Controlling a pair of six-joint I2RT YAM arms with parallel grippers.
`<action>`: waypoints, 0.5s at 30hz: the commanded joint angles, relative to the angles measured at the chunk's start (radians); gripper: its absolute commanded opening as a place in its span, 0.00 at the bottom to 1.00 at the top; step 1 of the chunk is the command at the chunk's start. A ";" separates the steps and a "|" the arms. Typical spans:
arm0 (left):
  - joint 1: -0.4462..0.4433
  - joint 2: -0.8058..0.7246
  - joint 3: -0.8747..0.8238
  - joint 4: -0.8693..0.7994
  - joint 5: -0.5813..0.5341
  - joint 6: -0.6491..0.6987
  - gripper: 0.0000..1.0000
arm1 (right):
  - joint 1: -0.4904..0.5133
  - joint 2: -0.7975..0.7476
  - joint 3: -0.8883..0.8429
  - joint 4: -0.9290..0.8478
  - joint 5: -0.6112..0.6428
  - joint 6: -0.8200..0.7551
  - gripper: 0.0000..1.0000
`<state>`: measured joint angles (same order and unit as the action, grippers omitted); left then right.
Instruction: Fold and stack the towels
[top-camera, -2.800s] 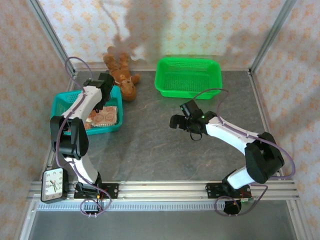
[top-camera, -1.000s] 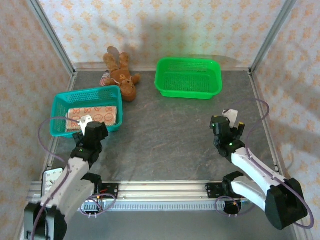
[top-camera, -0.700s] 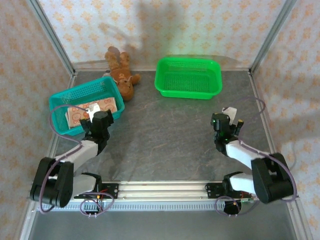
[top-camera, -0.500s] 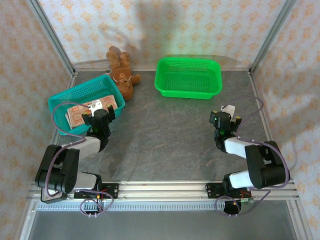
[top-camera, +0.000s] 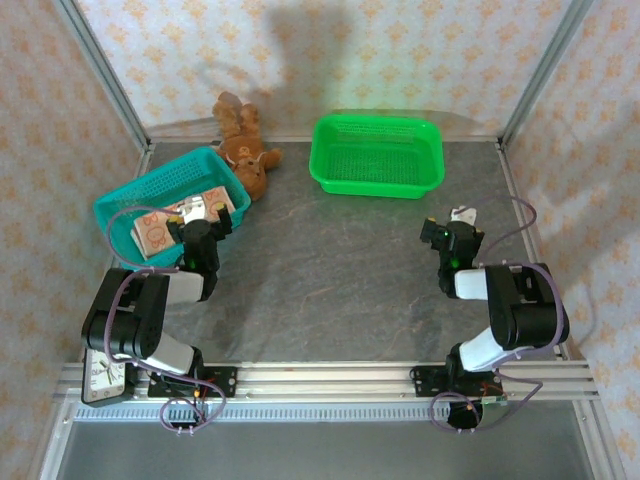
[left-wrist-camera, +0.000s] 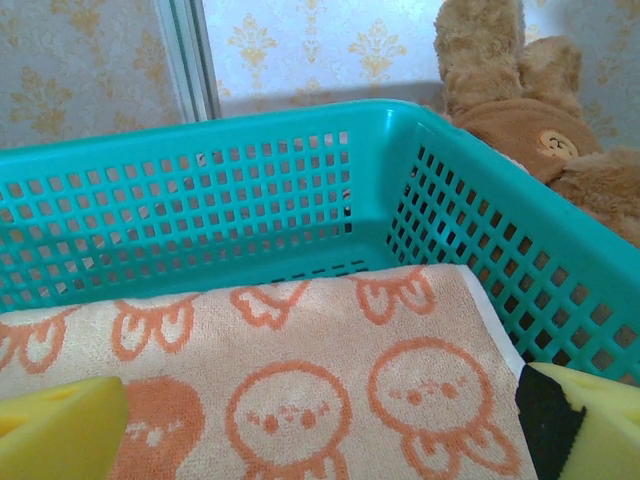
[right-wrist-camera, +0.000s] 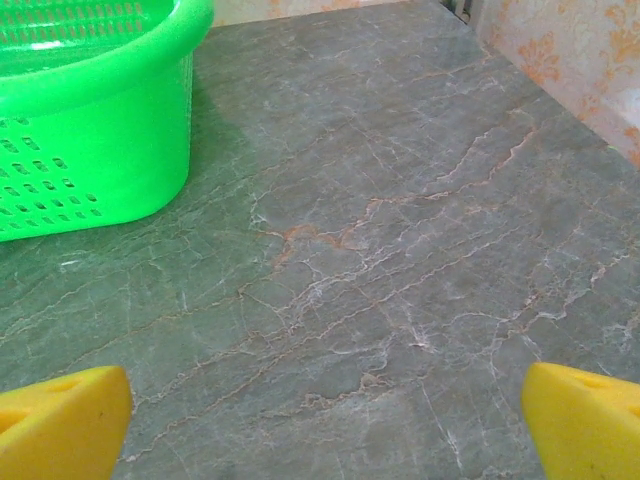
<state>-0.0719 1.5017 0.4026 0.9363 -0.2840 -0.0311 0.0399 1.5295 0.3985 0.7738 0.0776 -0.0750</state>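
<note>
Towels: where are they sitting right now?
In the top view, the towels lie inside the teal basket at left, just ahead of the open left gripper, with the teddy bear beyond the basket.

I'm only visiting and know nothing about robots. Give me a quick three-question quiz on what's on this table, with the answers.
1. True or false: the orange-print towel lies in the green basket.
2. What lies right beside the teal basket, near the back wall? A) a teddy bear B) a ball C) a cup
3. Fill in: the left gripper and the right gripper both have their jaws ____.

Key: 1 false, it lies in the teal basket; 2 A; 3 open.
</note>
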 joint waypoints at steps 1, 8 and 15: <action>0.000 0.023 -0.025 -0.044 0.008 0.023 1.00 | -0.005 -0.010 0.020 -0.001 -0.032 0.020 0.99; 0.000 0.025 -0.027 -0.039 0.009 0.022 1.00 | -0.005 -0.003 0.019 0.011 -0.031 0.020 0.99; 0.000 0.026 -0.027 -0.037 0.008 0.024 1.00 | -0.006 -0.005 0.021 0.007 -0.035 0.019 0.99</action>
